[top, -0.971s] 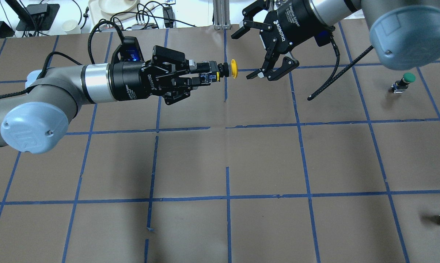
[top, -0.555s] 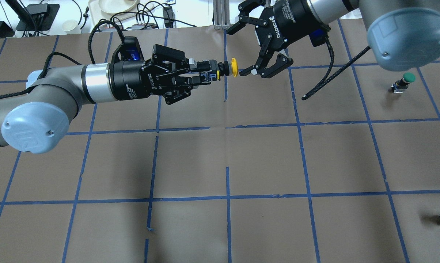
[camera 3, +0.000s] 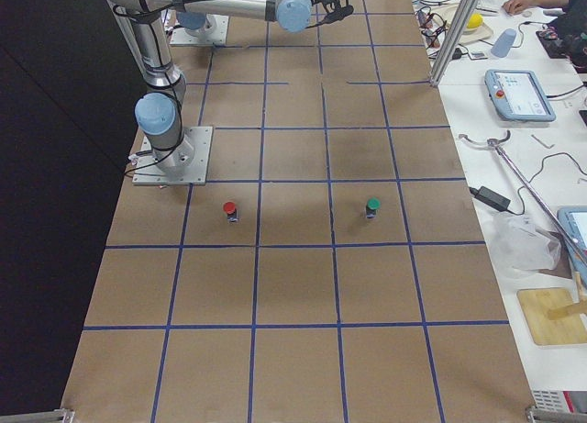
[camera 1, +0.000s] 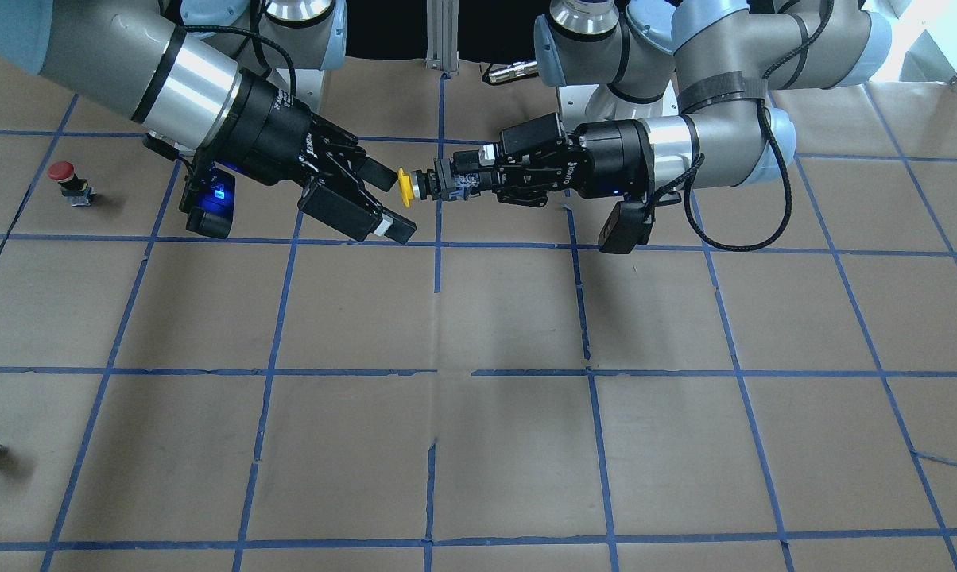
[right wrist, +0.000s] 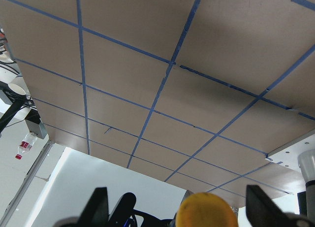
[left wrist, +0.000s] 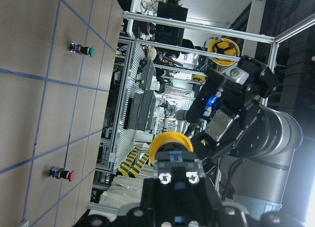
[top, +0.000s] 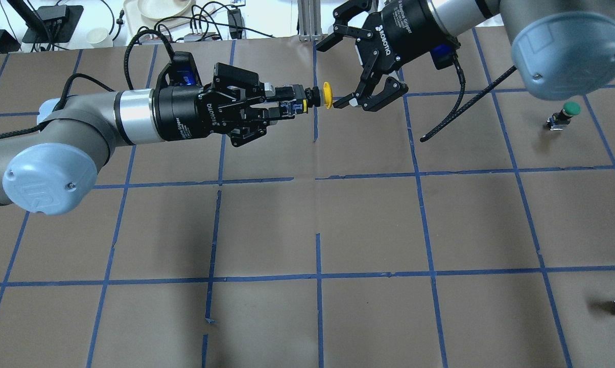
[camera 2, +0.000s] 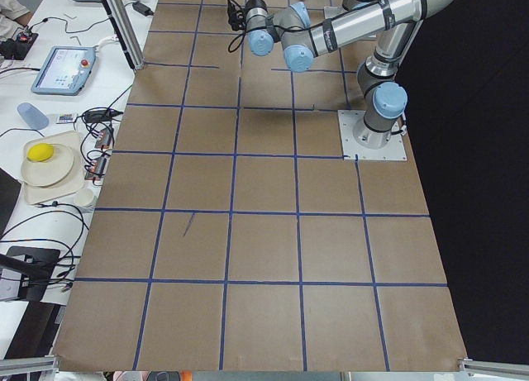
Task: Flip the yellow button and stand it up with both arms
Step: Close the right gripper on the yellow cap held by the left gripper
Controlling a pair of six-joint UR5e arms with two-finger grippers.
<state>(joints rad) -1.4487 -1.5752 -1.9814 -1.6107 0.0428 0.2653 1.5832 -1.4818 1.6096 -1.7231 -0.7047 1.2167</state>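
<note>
- One yellow button (top: 327, 95), clamped in the left claw (top: 292, 102).
- Right claw (top: 330, 75) spread apart around its cap.
- Worktop (top: 369, 225): one red button (camera 1: 62, 169), one green button (top: 571, 108).

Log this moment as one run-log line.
phase: handover | left gripper: shut on yellow button body, midair | right gripper: open, fingers flanking cap

the right claw (top: 328, 76) has moved closer to the yellow button (top: 327, 95).

Left pincer (top: 288, 100) clamped, right pincer (top: 331, 75) spread wide.
</note>
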